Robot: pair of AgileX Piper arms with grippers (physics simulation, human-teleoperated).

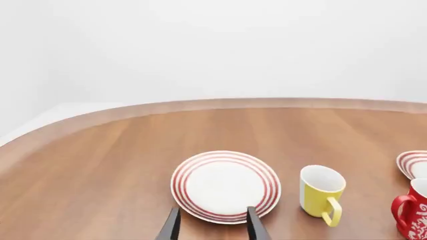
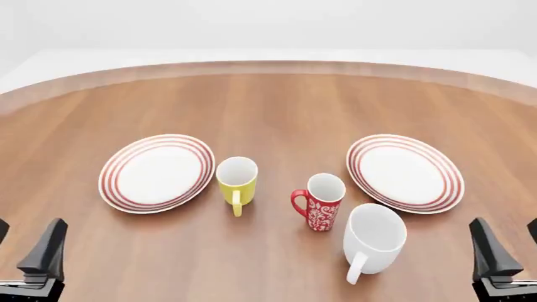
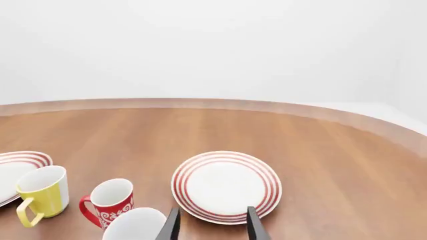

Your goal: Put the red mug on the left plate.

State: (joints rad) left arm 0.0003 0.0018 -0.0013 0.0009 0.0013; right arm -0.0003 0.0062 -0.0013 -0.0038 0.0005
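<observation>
Red mug (image 2: 321, 204) stands upright on the table (image 2: 277, 107), a little right of centre in the front view, its loop handle turned toward 8 o'clock and its white inside visible. Left plate (image 2: 157, 172) lies flat at about 9 o'clock from the mug, well apart from it; nothing rests on it. Yellow mug (image 2: 236, 182) stands between the two, just beside the plate's right rim, handle toward 6 o'clock. White mug (image 2: 373, 239), the largest of the three, stands at about 4 o'clock from the red mug, very near it, handle toward 7 o'clock; whether they touch cannot be told. Right plate (image 2: 405, 172) lies at about 2 o'clock from the red mug, just beside it.

Left tool (image 1: 213, 227) sits at the near left corner of the front view, its two dark fingers parted and holding nothing; in its wrist view the gap between them frames the near rim of the left plate. Right tool (image 3: 213, 227) sits at the near right corner, fingers likewise parted and empty, aimed at the right plate.
</observation>
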